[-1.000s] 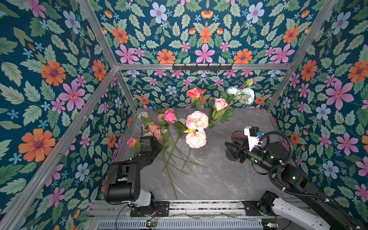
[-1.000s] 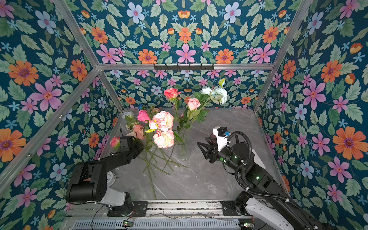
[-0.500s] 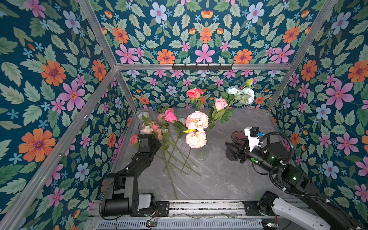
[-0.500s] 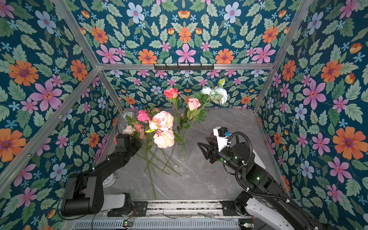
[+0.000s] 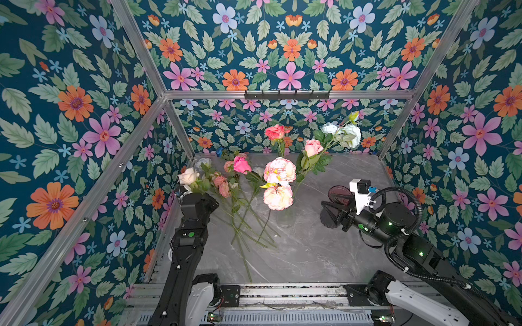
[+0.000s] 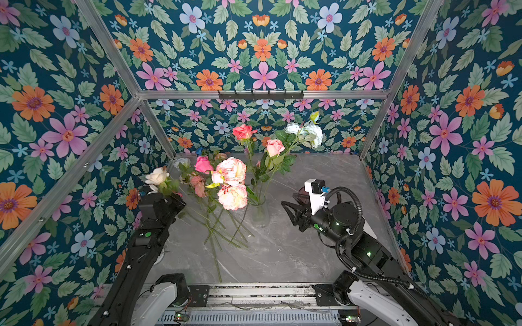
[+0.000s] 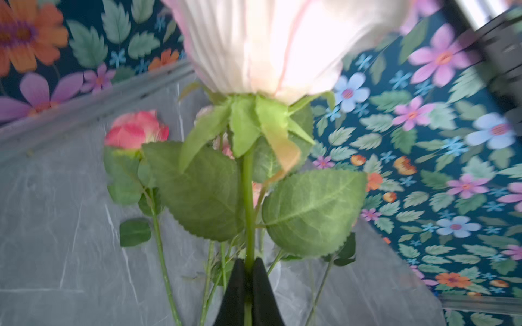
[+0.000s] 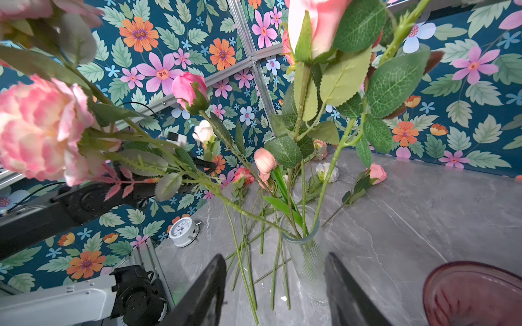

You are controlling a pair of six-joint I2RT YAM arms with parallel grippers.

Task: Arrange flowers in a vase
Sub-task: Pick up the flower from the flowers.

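Nearest the front rail (image 5: 282, 290), the cut ends of the loose flowers (image 5: 243, 225) fan over the grey surface (image 5: 310, 254). Their stems run away toward the far left corner, where the heads lie. None of these is placed yet.

Further in stands the glass vase (image 6: 260, 214), upright. It holds two pink-and-cream peonies (image 5: 278, 183), a pink rose (image 5: 312, 146), a coral rose (image 5: 275, 131) and white blooms (image 5: 348, 134). The right gripper (image 8: 275, 256) sits just beside it, jaws open and empty, pointing toward it from the right. Neither touches the glass. A red glass vase stands close by.

On the left, the left gripper (image 7: 248, 265) has its jaws shut tight on the green stem of a white rose (image 6: 156, 176), just below its two broad leaves. The pick looks done, so the carry is the step in hand.

The rose's long axis runs straight out of the jaws. The bloom leads, pointing up and away toward the far left wall, apparently clear of the surface. The cut end is hidden behind the gripper.

The next move likely calls for swinging the rose across to the vase and tipping it until the cut end points down. It then has to be threaded into the narrow mouth, past the peony heads that lean out to the left.
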